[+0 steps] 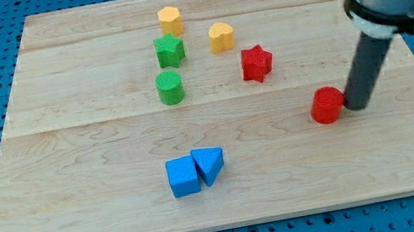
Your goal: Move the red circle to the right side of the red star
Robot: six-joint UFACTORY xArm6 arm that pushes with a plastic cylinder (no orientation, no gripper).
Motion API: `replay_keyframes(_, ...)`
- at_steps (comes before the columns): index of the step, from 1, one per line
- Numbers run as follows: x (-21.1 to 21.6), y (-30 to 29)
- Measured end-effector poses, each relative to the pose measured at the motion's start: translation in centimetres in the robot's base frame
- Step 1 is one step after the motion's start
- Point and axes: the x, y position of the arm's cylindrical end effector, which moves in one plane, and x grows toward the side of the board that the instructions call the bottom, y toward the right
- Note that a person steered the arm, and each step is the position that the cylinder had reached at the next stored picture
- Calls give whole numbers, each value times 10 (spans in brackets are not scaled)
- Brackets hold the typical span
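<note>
The red circle (326, 105) lies on the wooden board toward the view's right. The red star (256, 64) sits up and to the left of it, near the board's middle. My tip (355, 105) is just right of the red circle, touching or almost touching its right side. The dark rod rises from there to the arm's grey body at the view's top right.
A yellow hexagon (170, 21), a yellow heart (220, 37), a green star (170, 51) and a green cylinder (170, 87) cluster left of the red star. A blue cube (183, 176) and a blue triangle (209, 165) touch near the view's bottom. The board (72, 174) lies on a blue mat.
</note>
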Motion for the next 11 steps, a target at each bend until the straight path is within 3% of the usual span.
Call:
replay_keyframes(4,58,-39)
replay_keyframes(5,38,-66)
replay_keyframes(6,32,-56)
replay_keyframes(8,-27,-47)
replay_keyframes(9,-33,-45)
replay_keyframes(10,-7,-54)
replay_keyframes(11,-24,-68)
